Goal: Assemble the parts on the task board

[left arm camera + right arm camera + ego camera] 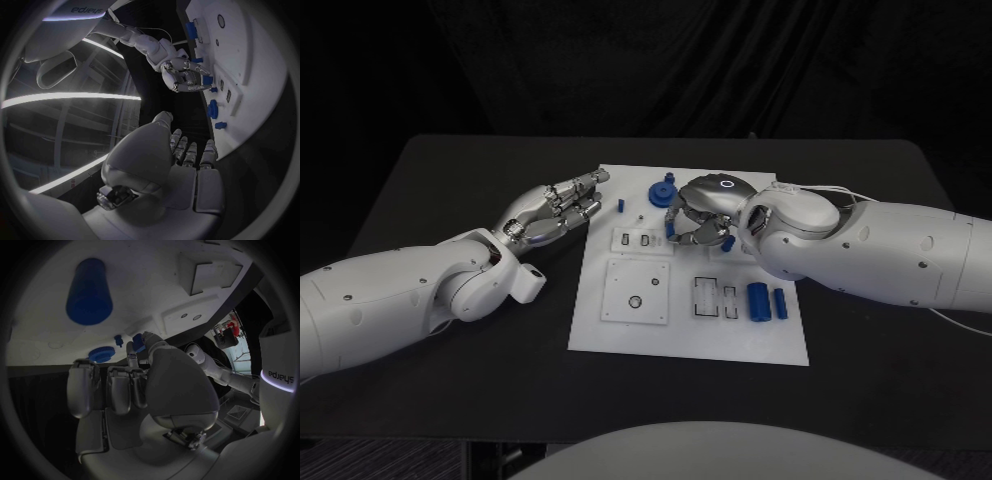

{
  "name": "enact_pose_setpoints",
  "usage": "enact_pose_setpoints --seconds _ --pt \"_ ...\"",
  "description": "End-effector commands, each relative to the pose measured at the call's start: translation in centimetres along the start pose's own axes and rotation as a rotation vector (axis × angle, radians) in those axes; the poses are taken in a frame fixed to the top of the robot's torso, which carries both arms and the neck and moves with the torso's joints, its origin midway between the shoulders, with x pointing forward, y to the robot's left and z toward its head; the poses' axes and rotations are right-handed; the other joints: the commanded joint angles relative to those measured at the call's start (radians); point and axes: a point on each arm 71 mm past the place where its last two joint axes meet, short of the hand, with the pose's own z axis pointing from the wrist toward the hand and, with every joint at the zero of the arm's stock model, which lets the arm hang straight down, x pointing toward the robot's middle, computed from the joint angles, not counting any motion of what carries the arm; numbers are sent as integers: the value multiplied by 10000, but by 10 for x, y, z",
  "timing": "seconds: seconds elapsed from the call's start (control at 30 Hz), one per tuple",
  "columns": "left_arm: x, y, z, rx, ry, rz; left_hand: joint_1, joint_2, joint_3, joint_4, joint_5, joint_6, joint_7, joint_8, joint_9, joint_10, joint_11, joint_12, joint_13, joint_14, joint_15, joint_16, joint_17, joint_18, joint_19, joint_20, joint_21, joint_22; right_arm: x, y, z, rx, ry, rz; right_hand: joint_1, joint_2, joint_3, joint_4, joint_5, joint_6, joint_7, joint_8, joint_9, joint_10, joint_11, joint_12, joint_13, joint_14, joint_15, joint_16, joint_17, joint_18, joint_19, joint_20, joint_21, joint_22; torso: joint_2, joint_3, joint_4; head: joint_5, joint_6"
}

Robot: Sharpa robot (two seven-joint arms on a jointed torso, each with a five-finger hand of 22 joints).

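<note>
The black surface (459, 190) carries the white task board (689, 335) (dark curtain behind). The right hand (701, 215) pinches a small blue part (678, 232) over the board's far half. The left hand (557, 212), fingers loosely extended and holding nothing, hovers beside the board's edge.

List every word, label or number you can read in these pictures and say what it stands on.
"sharpa": on the white arm casing in the right wrist view, turned on its side.
"sharpa": on the white arm casing in the left wrist view, upside down, so it reads reversed.
Task board: no readable print.
Blue parts: no markings that can be made out.
</note>
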Motion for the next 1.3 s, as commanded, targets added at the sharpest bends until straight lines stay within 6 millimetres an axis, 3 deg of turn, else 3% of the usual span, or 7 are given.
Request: enact_pose_setpoints --seconds 0.03,0.43,0.6,0.67,0.93,1.3 --pt "2 -4 0 559 150 -75 74 5 63 -1 17 -23 52 5 -1 4 57 -44 -17 14 59 -37 -11 194 8 70 -36 -3 4 0 0 183 368 -61 87 -10 -17 -60 33 5 12 26 299 873 31 -60 2381 879 59 -56 1906 86 215 71 -64 2099 -8 1 -4 -23 -3" --pt "3 -3 1 546 167 -83 74 5 63 -1 17 -23 52 5 -1 4 57 -44 -17 14 59 -37 -11 194 8 70 -36 -3 7 1 1 169 646 -82 45 12 -30 -99 32 -141 46 -52 335 861 65 -70 2364 875 92 -68 1888 91 207 103 -88 2091 -19 -10 5 -22 -27" --pt "2 -3 1 537 166 -83 74 5 63 -1 17 -23 52 5 -1 4 57 -44 -17 14 59 -37 -11 194 8 70 -36 -3 9 1 2 166 763 -89 -48 32 -41 -137 38 -491 98 -275 336 838 111 -92 2329 872 135 -78 1872 98 198 151 -120 2083 -12 -7 12 -16 -34" --pt "2 -3 1 530 168 -85 74 5 63 -1 17 -23 52 5 -1 4 57 -44 -17 14 59 -37 -11 194 8 70 -36 -3 9 1 2 169 803 -92 -131 26 -32 -138 44 -897 129 -548 258 804 141 -122 2279 863 164 -97 1839 108 180 185 -166 2071 -12 -6 18 -10 -36" --pt "2 -3 1 505 175 -88 73 19 98 -19 18 -13 58 8 1 -2 53 -48 -17 14 58 -37 -11 194 -1 68 -43 -6 11 1 3 173 867 -85 -249 -59 4 -152 46 -1716 92 -1093 25 748 127 -173 2196 847 170 -132 1780 135 135 209 -279 2040 -18 -4 1 22 -56" --pt "1 -2 1 455 144 -63 72 31 124 -30 16 -21 65 7 0 -8 55 -54 -18 14 60 -37 -11 193 -25 67 -61 -17 12 -1 2 109 890 -85 -509 -216 -116 -32 33 -2311 7 -1361 -188 697 64 -219 2122 823 123 -187 1689 171 67 173 -446 1993 -8 -4 17 12 -62"
